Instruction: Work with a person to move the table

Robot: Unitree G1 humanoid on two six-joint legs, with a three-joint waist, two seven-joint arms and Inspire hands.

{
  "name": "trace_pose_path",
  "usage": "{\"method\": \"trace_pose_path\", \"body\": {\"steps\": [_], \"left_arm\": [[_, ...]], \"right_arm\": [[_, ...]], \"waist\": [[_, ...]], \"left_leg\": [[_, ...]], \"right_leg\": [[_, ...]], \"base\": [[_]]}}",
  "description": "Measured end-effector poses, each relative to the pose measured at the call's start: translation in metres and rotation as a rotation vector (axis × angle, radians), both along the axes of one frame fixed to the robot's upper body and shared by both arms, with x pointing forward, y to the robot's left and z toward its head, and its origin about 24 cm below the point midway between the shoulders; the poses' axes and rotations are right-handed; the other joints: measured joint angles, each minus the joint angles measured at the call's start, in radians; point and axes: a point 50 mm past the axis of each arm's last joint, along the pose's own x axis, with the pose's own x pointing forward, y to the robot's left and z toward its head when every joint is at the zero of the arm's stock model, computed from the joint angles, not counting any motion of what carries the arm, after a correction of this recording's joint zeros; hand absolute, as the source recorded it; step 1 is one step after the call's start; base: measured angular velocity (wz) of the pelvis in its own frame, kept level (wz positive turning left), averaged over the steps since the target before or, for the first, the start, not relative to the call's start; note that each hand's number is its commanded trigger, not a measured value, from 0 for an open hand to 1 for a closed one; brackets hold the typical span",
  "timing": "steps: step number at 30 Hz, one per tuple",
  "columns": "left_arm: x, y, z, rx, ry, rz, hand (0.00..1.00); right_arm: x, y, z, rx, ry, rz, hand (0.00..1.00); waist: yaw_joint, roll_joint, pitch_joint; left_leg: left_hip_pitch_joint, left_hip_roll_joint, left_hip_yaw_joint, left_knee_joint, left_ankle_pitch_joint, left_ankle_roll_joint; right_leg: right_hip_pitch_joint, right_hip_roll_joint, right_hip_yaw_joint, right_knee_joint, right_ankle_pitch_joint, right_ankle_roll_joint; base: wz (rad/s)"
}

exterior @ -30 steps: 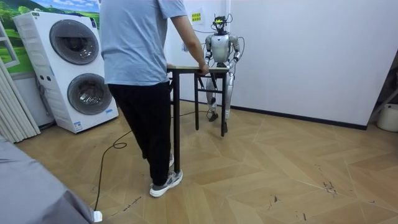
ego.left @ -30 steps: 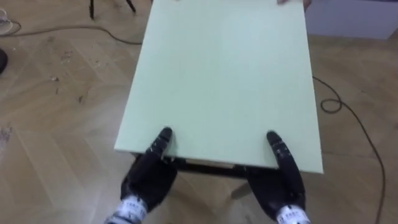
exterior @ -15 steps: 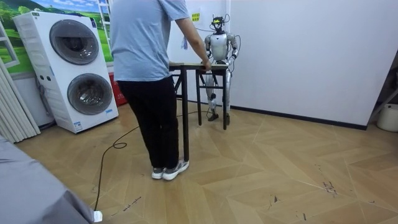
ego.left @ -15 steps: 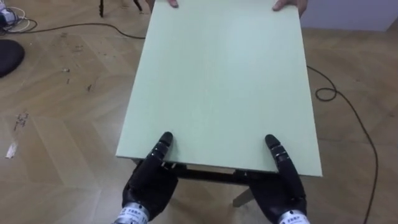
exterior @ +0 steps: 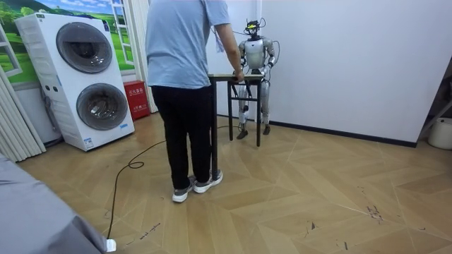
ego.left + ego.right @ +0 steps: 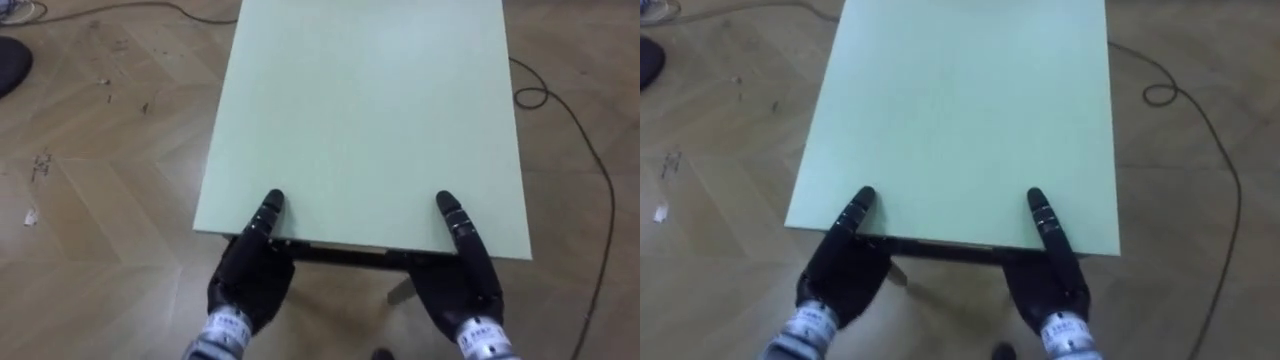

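1. Reaching in from 7 o'clock, the left hand (image 6: 248, 280) sits at the table's near edge. Its thumb lies straight on the top and the rest is tucked beneath, so whether it clasps the edge cannot be told.
2. The right hand (image 6: 462, 290) comes in from 5 o'clock and meets the same edge the same way. Its hold is just as unreadable.
3. The table (image 6: 370, 110), pale green on a dark frame, stretches from both hands toward 12 o'clock. In the room view it lies between the robot and a person (image 5: 185, 63), whose hand (image 5: 239, 73) holds the far end.
4. Compared with half a second ago, the room view shows person, table and robot all further toward the room view's right. The person's feet, then together, are now apart.
5. The floor (image 6: 100, 200) is herringbone wood, and a white wall (image 5: 353, 63) rises behind the robot.
6. A dark cable (image 6: 530, 96) loops at 3 o'clock of the table, and a dark round object (image 6: 8, 65) lies at 10 o'clock.
7. In the room view, two stacked washing machines (image 5: 85, 77) stand at 9 o'clock of the person, with a red box (image 5: 135, 99) beside them.
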Motion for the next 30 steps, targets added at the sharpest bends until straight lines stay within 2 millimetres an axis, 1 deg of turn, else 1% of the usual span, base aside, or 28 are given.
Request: {"method": "trace_pose_path", "body": {"steps": [1,2,3,4,5,6,7,8,9,10,11,12,13,14,15,18,19,25,30], "left_arm": [[-0.001,0.0,-0.002,0.0,0.009,-0.001,1.0],[-0.003,0.001,-0.004,0.005,0.018,-0.001,1.0],[-0.004,0.001,-0.004,0.004,0.023,0.0,1.0],[-0.004,0.001,-0.005,0.005,0.028,0.0,1.0],[-0.004,0.001,-0.006,0.005,0.03,0.001,1.0],[-0.005,0.001,-0.006,0.003,0.037,-0.003,1.0],[-0.006,-0.001,-0.007,-0.004,0.044,-0.005,1.0],[-0.008,-0.001,-0.008,-0.004,0.05,-0.006,1.0],[-0.01,-0.002,-0.009,0.004,0.059,-0.017,1.0],[-0.01,-0.003,-0.01,0.01,0.061,-0.026,1.0],[-0.011,-0.004,-0.01,0.018,0.06,-0.036,1.0],[-0.011,-0.003,-0.01,0.021,0.063,-0.041,1.0],[-0.011,-0.003,-0.01,0.022,0.064,-0.044,1.0],[-0.012,-0.004,-0.011,0.018,0.068,-0.042,1.0],[-0.013,-0.005,-0.011,0.016,0.072,-0.04,1.0],[-0.014,0.002,-0.012,0.032,0.076,-0.04,1.0],[-0.014,0.004,-0.012,0.037,0.078,-0.042,1.0],[-0.015,0.007,-0.009,0.041,0.065,-0.035,1.0],[-0.019,0.01,-0.008,0.05,0.062,-0.021,1.0]], "right_arm": [[-0.001,0.0,-0.002,-0.003,0.007,0.001,1.0],[-0.002,0.0,-0.003,-0.003,0.014,0.003,1.0],[-0.002,0.0,-0.004,-0.005,0.018,0.008,1.0],[-0.003,0.0,-0.005,-0.002,0.026,0.008,1.0],[-0.004,0.0,-0.005,-0.003,0.028,0.008,1.0],[-0.004,-0.001,-0.005,-0.006,0.031,0.005,1.0],[-0.005,-0.001,-0.006,-0.01,0.036,0.004,1.0],[-0.008,-0.002,-0.007,-0.009,0.044,0.001,1.0],[-0.014,-0.003,-0.01,-0.001,0.062,-0.018,1.0],[-0.017,-0.003,-0.012,0.006,0.068,-0.028,1.0],[-0.021,-0.004,-0.013,0.018,0.071,-0.044,1.0],[-0.022,-0.004,-0.014,0.019,0.073,-0.045,1.0],[-0.022,-0.003,-0.014,0.017,0.073,-0.042,1.0],[-0.023,-0.002,-0.014,0.013,0.074,-0.04,1.0],[-0.023,-0.003,-0.014,0.009,0.076,-0.041,1.0],[-0.024,0.0,-0.016,0.028,0.089,-0.039,1.0],[-0.025,0.003,-0.016,0.033,0.094,-0.032,1.0],[-0.025,0.005,-0.016,0.037,0.083,-0.039,1.0],[-0.025,0.009,-0.016,0.045,0.079,-0.027,1.0]], "waist": [[0.0,-0.001,-0.0006],[0.0,-0.005,0.0002],[0.0,-0.016,0.0001],[-0.002,-0.031,-0.0009],[-0.002,-0.038,-0.001],[-0.006,-0.046,-0.0038],[-0.014,-0.048,-0.0017],[-0.021,-0.047,-0.0013],[-0.039,-0.045,-0.0004],[-0.042,-0.046,-0.0006],[-0.042,-0.049,-0.0013],[-0.038,-0.052,-0.0011],[-0.032,-0.054,-0.0006],[-0.017,-0.054,-0.0007],[0.002,-0.048,-0.0009],[0.009,-0.054,-0.0009],[0.02,-0.054,-0.0009],[0.025,-0.057,-0.0013],[0.034,-0.057,-0.0012]], "left_leg": [[0.001,-0.004,0.004,-0.002,0.006,0.003],[-0.002,-0.014,0.015,-0.001,0.015,0.008],[-0.007,-0.031,0.025,-0.001,0.026,0.016],[-0.016,-0.049,0.032,-0.001,0.04,0.028],[-0.022,-0.06,0.035,-0.001,0.046,0.034],[-0.038,-0.073,0.038,0.002,0.058,0.047],[-0.047,-0.074,0.046,0.003,0.07,0.064],[-0.049,-0.071,0.05,0.008,0.073,0.067],[-0.048,-0.049,0.074,0.007,0.08,0.066],[-0.047,-0.036,0.091,0.0,0.086,0.063],[-0.041,-0.017,0.136,-0.022,0.108,0.049],[-0.035,-0.019,0.156,-0.039,0.124,0.04],[-0.033,-0.024,0.159,-0.04,0.126,0.039],[-0.025,-0.033,0.165,-0.043,0.128,0.036],[-0.018,-0.031,0.174,-0.059,0.137,0.035],[0.008,-0.02,0.175,-0.106,0.164,0.031],[0.015,-0.019,0.181,-0.116,0.169,0.03],[0.008,-0.011,0.183,-0.116,0.17,0.03],[0.007,-0.001,0.173,-0.117,0.168,0.023]], "right_leg": [[0.006,-0.002,0.001,-0.012,0.012,0.002],[0.013,-0.007,0.01,-0.038,0.038,0.005],[0.014,-0.02,0.015,-0.055,0.06,0.009],[0.015,-0.031,0.026,-0.075,0.085,0.019],[0.015,-0.036,0.034,-0.09,0.102,0.03],[0.019,-0.049,0.045,-0.124,0.132,0.077],[0.024,-0.066,0.046,-0.123,0.136,0.131],[0.024,-0.07,0.048,-0.079,0.104,0.125],[0.028,-0.091,0.04,0.07,-0.017,0.09],[0.041,-0.097,0.042,0.135,-0.076,0.086],[0.076,-0.108,0.047,0.204,-0.157,0.104],[0.113,-0.112,0.058,0.2,-0.193,0.121],[0.124,-0.103,0.068,0.174,-0.197,0.124],[0.142,-0.094,0.068,0.123,-0.195,0.116],[0.158,-0.075,0.073,0.07,-0.169,0.092],[0.206,-0.049,0.074,-0.029,-0.12,0.087],[0.213,-0.043,0.079,-0.049,-0.111,0.087],[0.221,-0.032,0.077,-0.083,-0.095,0.086],[0.228,-0.024,0.063,-0.099,-0.093,0.082]], "base": [[-0.07],[-0.07],[-0.05],[0.0],[0.0],[0.09],[0.18],[0.49],[0.53],[0.62],[0.32],[0.13],[-0.21],[-0.43],[-0.43],[-0.14],[-0.14],[-0.03],[0.03]]}}
